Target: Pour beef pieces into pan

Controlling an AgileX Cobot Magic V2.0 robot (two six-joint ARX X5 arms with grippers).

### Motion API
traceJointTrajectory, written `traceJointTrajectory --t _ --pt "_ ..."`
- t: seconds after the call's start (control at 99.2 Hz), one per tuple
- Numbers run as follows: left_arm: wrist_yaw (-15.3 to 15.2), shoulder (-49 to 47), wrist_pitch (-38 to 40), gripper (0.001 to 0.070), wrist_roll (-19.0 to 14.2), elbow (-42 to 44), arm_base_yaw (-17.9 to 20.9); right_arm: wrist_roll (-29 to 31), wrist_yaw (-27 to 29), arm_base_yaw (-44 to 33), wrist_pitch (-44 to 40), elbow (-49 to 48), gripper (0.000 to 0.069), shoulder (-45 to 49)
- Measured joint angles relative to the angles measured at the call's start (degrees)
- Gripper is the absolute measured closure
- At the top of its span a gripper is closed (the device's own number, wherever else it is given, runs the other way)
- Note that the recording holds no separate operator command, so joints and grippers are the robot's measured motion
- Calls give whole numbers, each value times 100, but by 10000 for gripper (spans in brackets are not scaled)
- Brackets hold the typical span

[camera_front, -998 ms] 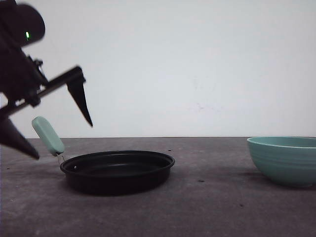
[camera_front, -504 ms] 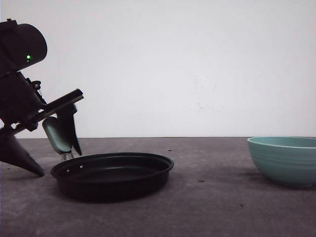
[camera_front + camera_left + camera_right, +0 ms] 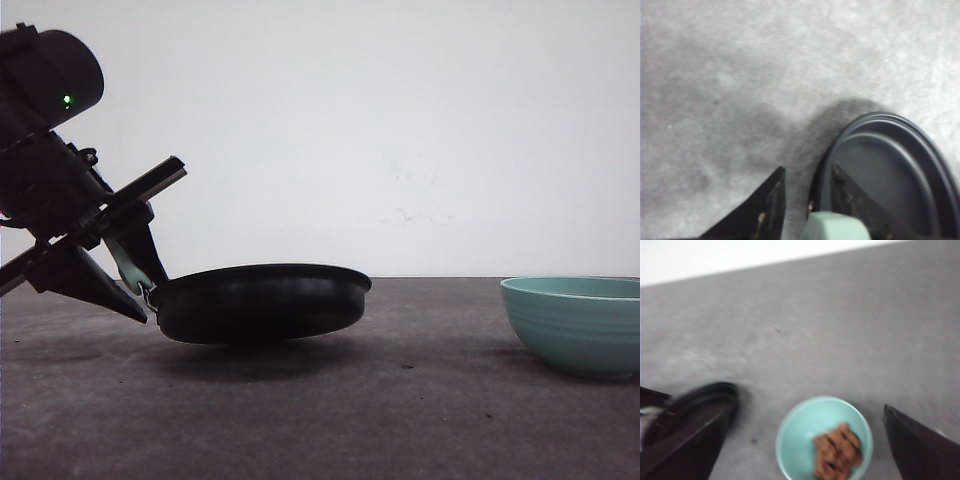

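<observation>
One frying pan (image 3: 260, 300) hangs clear of the grey tabletop (image 3: 400, 420), its shadow beneath it. The left gripper (image 3: 135, 275), at nine o'clock of the pan, has its jaws pinching the mint-green handle (image 3: 835, 227). At three o'clock sits the teal bowl (image 3: 578, 325), holding the beef pieces (image 3: 836, 450). Above it, the right gripper (image 3: 805, 440) has its jaws spread wide.

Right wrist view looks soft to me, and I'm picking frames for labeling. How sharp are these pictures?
Right wrist view: smeared; beef pieces blur together in the bowl. Left wrist view: soft close up. Front view: pan rim crisp, its shadow on the table.
</observation>
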Motion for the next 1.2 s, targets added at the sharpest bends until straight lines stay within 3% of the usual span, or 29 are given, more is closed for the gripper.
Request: traceJointTrajectory --t 0.363,0.565,0.968,1.109,1.2 --pt "-101 -772 188 579 46 -72 -678 -2 -214 -378 122 2 456 2326" --pt "-81 -1038 258 580 46 -72 -846 -2 -483 -431 343 2 488 3381" --pt "15 -1126 260 580 46 -72 -1075 144 -452 -431 732 2 493 4343" --pt "33 -1126 258 580 46 -72 -1163 201 -632 -431 896 2 642 4476" --pt "28 -1128 262 580 46 -72 -1180 205 -798 -431 1069 2 674 4474"
